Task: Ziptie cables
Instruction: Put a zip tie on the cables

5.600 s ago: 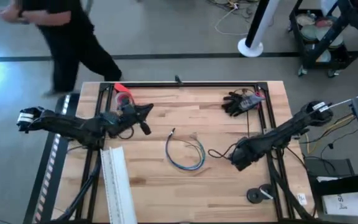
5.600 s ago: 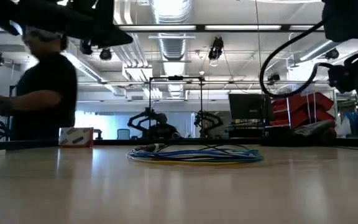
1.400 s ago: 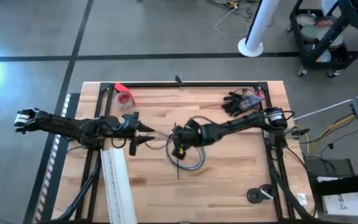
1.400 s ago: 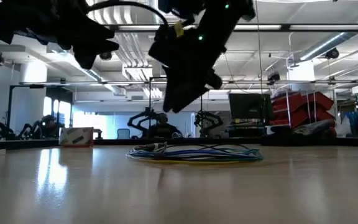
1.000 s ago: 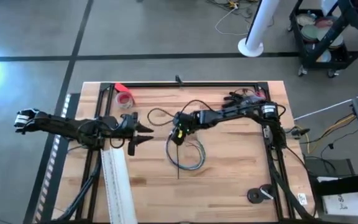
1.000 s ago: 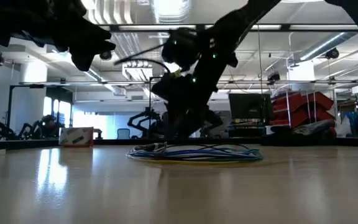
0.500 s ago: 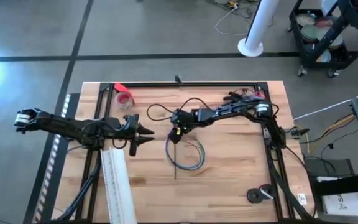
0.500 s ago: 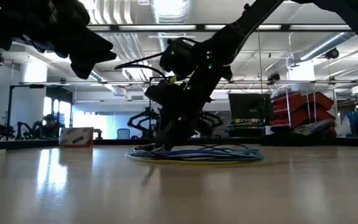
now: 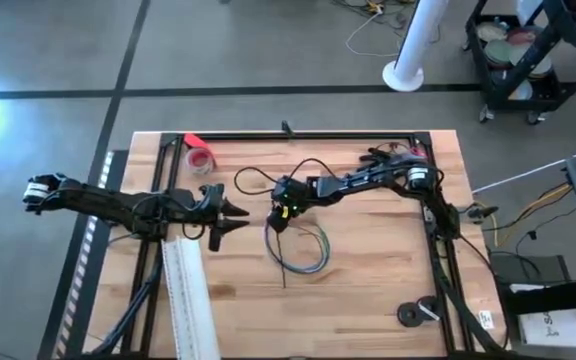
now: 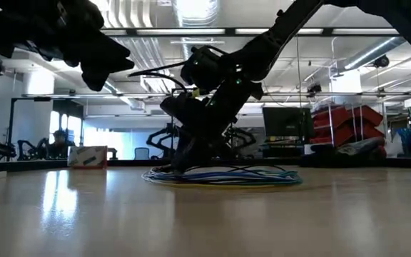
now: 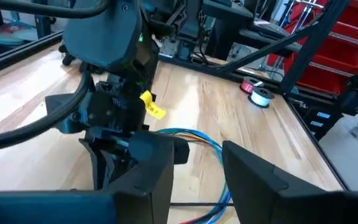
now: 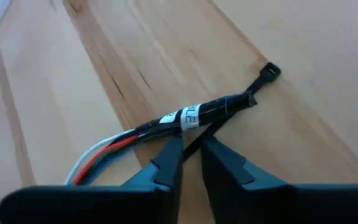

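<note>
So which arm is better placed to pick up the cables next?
Probably the left: the right pincer is down at the end of the cables, fingers closed on a black zip tie. The left pincer waits open, off to the side.

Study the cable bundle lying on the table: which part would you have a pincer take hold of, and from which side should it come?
Grip the cables at the black wrapped end with the white label, where the strands are bound into one firm stem. Come from straight above, fingers either side across its length, since it lies flat on the table. The right pincer is already near there, but holds a zip tie.
</note>
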Action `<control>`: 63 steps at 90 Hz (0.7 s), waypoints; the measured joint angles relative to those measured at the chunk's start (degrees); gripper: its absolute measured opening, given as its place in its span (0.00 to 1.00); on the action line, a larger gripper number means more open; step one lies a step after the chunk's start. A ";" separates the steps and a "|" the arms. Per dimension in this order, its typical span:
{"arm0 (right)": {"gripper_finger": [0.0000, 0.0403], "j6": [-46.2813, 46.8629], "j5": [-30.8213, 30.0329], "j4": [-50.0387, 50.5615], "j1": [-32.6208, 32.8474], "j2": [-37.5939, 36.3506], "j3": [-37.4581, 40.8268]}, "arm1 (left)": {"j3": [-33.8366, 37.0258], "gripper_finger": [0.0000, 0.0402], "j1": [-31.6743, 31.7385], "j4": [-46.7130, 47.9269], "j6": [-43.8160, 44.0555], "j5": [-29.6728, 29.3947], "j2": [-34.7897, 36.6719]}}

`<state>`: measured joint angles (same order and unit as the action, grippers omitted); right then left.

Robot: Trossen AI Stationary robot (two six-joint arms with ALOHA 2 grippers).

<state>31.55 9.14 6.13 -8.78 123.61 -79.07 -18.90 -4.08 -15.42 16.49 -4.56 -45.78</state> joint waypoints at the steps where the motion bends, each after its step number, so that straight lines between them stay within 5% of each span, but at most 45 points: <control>1: 0.04 -0.25 -0.04 0.03 0.01 0.00 0.00 | 0.00 0.30 0.00 0.00 -0.12 0.00 0.00; 63: 0.05 -5.67 -4.30 5.45 2.58 -3.43 0.17 | 0.00 0.29 0.00 0.10 -1.17 0.04 0.79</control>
<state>25.88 4.83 11.58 -6.20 120.18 -78.89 -18.90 -4.08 -15.32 15.31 -4.51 -44.99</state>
